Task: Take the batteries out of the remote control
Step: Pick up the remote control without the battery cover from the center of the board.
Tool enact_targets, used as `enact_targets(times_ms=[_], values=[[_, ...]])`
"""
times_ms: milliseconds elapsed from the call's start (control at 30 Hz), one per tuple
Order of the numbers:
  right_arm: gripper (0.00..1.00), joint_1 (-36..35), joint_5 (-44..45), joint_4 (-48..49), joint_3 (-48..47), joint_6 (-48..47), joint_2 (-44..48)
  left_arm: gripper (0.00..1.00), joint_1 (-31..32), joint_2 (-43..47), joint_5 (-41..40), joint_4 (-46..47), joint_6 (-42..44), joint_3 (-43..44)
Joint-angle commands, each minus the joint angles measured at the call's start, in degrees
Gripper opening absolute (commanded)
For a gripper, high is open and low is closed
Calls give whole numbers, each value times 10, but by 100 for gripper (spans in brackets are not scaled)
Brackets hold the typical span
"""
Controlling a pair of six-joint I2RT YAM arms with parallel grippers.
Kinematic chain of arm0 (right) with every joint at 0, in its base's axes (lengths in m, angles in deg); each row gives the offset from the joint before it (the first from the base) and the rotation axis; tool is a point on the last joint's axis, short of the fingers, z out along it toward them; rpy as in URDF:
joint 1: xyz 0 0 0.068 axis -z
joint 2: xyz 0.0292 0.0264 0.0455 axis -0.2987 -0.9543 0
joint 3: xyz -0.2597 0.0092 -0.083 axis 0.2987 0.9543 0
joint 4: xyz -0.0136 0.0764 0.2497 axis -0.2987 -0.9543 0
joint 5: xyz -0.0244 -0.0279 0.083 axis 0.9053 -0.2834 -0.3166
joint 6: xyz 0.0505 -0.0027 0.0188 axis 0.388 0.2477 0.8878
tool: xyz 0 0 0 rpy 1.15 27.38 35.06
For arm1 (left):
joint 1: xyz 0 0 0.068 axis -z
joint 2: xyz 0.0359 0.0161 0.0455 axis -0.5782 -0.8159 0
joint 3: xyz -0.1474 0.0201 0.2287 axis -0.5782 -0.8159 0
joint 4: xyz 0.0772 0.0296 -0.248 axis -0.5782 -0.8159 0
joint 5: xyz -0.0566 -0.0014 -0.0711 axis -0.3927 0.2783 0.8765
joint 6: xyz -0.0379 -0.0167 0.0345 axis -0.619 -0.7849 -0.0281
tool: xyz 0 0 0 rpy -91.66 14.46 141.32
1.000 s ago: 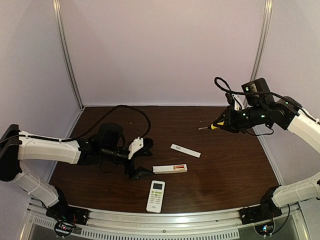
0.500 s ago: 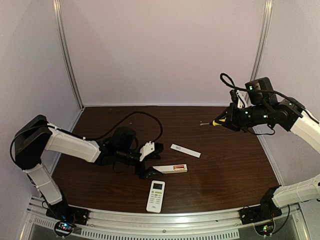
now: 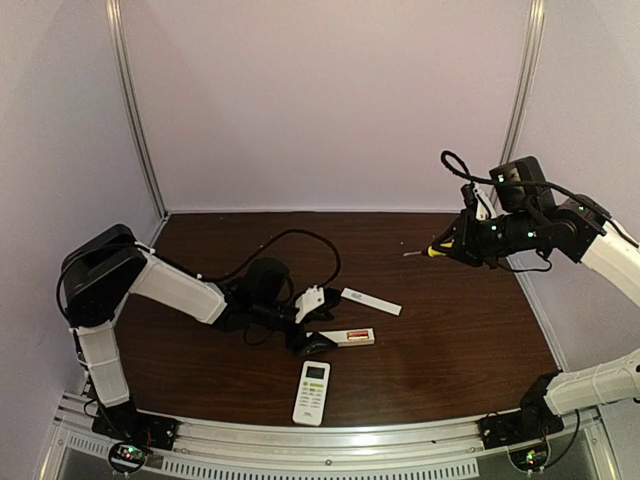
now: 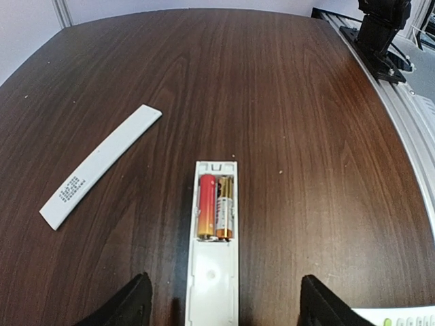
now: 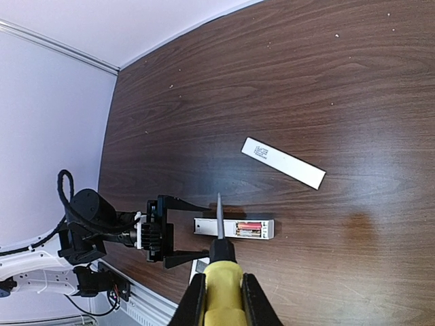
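Brown table (image 3: 450, 340); left tool (image 4: 228, 300) spread, fingers (image 4: 136, 303) flanking remote (image 4: 212, 280) without touching; right tool (image 5: 223, 299) pinches screwdriver (image 5: 221, 270) aloft

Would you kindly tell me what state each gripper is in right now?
Left gripper: open, straddling the open remote, holding nothing.
Right gripper: shut on the screwdriver.
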Motion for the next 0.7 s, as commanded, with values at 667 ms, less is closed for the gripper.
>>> enact_targets(times_ms=[667], values=[[0, 1, -3, -25, -3, -1, -2, 47, -4, -90, 13, 1, 58, 30]])
